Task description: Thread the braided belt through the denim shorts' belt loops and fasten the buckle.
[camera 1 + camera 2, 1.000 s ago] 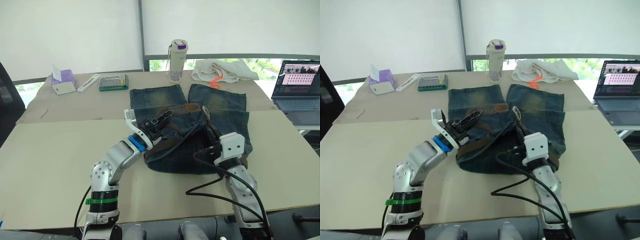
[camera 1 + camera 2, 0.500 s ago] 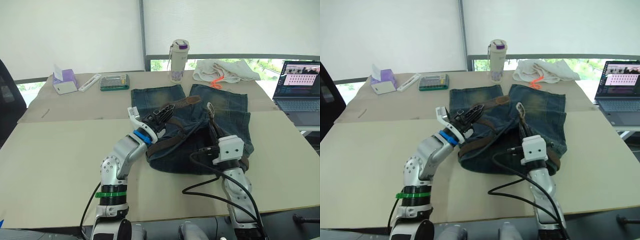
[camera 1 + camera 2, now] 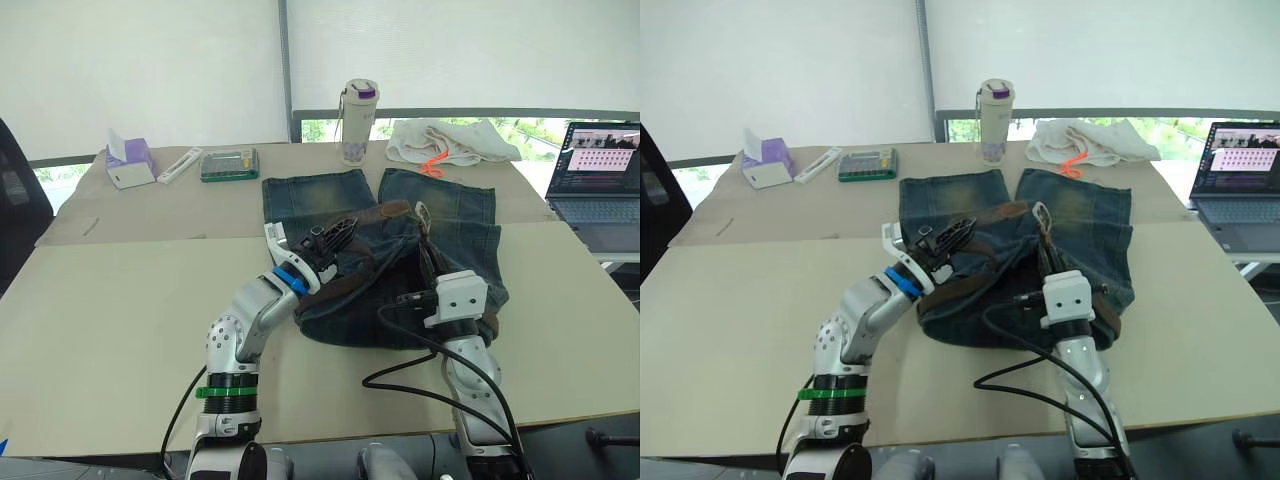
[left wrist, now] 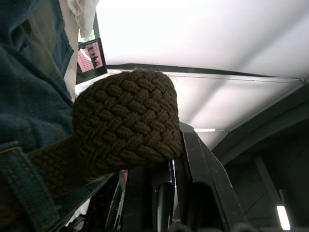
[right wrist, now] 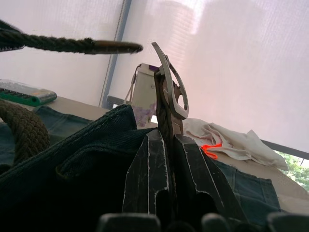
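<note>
The denim shorts lie mid-table, legs pointing away and the waistband bunched up near me. The braided belt runs along that waistband. My left gripper is shut on a folded stretch of the belt, held just above the shorts' left side. My right gripper is shut on the belt's end just below the buckle, which stands upright above the shorts. The belt's free tip hangs in the air between the two grippers. A stitched denim strip, possibly one of the belt loops, crosses the belt.
At the back of the table stand a bottle, a crumpled white cloth, a green case and a tissue box. A laptop sits open at the right. Black cables trail from my right arm.
My left gripper raised the belt, then lowered it a little and shifted right, closer to the right gripper. The belt's free tip dropped slightly. The right gripper kept the buckle about where it was.
</note>
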You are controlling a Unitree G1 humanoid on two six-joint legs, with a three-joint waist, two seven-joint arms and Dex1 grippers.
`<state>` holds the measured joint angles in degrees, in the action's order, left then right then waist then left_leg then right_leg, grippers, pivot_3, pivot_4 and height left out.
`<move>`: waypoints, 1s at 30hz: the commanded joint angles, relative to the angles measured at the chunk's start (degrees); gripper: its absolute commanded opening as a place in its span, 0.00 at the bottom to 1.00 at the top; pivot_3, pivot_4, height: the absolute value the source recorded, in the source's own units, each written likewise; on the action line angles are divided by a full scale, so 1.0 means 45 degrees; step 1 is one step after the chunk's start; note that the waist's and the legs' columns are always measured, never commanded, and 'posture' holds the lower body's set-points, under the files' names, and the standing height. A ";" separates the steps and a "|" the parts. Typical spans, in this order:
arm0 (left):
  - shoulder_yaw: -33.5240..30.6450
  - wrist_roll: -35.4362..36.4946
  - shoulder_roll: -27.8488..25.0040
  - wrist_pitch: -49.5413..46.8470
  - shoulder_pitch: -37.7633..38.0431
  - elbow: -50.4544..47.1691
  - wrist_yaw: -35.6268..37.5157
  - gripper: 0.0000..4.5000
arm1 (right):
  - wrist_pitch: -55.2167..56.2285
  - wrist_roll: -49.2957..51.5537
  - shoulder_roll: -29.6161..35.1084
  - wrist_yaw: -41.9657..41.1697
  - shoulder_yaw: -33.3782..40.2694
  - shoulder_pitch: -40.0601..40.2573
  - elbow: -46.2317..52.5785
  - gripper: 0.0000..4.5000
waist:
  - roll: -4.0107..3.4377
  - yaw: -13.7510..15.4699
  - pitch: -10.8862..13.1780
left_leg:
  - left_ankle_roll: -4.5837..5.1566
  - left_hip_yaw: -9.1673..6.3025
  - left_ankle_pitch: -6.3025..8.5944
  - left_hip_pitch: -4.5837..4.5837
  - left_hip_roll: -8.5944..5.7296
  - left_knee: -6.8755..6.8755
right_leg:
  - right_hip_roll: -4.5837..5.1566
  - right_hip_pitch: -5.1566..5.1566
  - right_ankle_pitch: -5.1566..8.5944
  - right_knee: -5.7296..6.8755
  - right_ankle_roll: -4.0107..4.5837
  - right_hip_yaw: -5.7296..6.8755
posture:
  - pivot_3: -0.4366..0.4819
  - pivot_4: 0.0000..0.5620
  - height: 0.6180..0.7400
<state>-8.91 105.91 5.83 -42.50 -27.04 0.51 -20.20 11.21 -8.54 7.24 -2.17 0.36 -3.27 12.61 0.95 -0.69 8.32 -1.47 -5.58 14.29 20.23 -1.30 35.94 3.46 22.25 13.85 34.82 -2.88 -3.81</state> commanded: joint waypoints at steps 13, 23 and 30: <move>0.0215 0.0499 0.0119 -0.0433 0.0147 -0.0267 0.0352 0.00 | 0.0733 0.0226 0.0146 -0.0583 -0.0670 -0.0099 0.0378 0.01 | 0.0000 0.0000 0.0000 | 0.0000 -0.0001 0.0000 0.0000 0.0000 0.0000 | 0.0000 0.0001 0.0000 0.0000 0.0000 0.0000 | 0.48 0.27 1.00; 0.0267 0.1046 -0.0073 -0.0503 0.0537 -0.0625 0.0378 0.00 | 0.0439 0.0874 -0.0159 -0.0400 0.0010 -0.0062 0.0263 0.01 | 0.0001 0.0005 0.0000 | 0.0000 -0.0002 0.0000 0.0002 0.0001 0.0001 | 0.0000 0.0001 0.0005 0.0000 -0.0007 -0.0001 | 0.48 0.27 1.00; 0.0304 0.1062 -0.0063 -0.0459 0.0527 -0.0590 0.0486 0.00 | 0.0665 0.0557 -0.0015 -0.0670 -0.0384 0.0068 0.0387 0.01 | 0.0000 0.0003 0.0000 | 0.0000 -0.0002 0.0000 0.0001 0.0000 0.0000 | 0.0000 0.0000 0.0006 -0.0001 -0.0008 0.0000 | 0.48 0.27 1.00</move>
<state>-8.25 109.63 5.43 -44.10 -24.43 -0.31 -19.06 12.16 -6.00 7.11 -5.01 -1.07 -2.81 11.79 0.95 -0.68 8.33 -1.47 -5.59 14.29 20.24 -1.30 35.94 3.47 22.26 13.88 34.81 -2.93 -3.81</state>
